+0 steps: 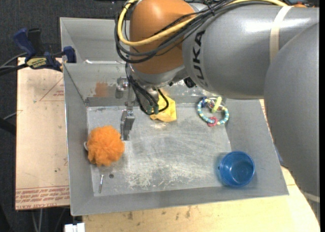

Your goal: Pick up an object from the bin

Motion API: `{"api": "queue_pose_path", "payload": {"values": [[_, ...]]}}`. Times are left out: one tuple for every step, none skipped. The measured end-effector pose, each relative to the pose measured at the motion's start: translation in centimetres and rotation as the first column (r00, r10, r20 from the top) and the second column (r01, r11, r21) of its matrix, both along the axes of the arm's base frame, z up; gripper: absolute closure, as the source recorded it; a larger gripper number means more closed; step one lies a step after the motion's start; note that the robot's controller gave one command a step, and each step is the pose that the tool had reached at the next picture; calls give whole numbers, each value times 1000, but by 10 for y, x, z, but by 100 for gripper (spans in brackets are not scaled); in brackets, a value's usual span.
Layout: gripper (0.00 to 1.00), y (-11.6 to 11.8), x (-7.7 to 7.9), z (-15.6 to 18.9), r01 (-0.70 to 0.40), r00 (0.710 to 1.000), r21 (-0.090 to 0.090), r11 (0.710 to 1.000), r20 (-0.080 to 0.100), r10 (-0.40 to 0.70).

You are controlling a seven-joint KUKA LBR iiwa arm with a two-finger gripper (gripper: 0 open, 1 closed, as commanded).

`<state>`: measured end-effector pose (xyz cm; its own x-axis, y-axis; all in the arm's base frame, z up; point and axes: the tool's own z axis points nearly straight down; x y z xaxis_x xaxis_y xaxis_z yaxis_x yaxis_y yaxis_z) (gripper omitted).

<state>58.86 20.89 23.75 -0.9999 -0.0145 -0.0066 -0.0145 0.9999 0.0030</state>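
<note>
Over the left half of the grey bin (pixel 167 162), the gripper (pixel 126 124) hangs just beside the orange fluffy ball (pixel 105 145), probably lining up to grasp it. Whether it is open cannot be told, and nothing is visibly held. The blue cup (pixel 236 168), yellow scrap (pixel 167 110) and bead ring (pixel 213 111) lie well apart.

Arm lettering: black letters "UKA", running sideways on the grey arm (pixel 238 48), upper middle of the frame.
Elsewhere: nothing legible.

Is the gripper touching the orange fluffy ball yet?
Cannot tell. The camera view shows the gripper right at the upper right edge of the orange fluffy ball, with neither contact nor gap plain.
</note>
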Motion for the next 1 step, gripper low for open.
{"api": "queue_pose_path", "payload": {"values": [[0, 0, -1, -2, -1, 1000, -2, 1000, -4, 1]]}}
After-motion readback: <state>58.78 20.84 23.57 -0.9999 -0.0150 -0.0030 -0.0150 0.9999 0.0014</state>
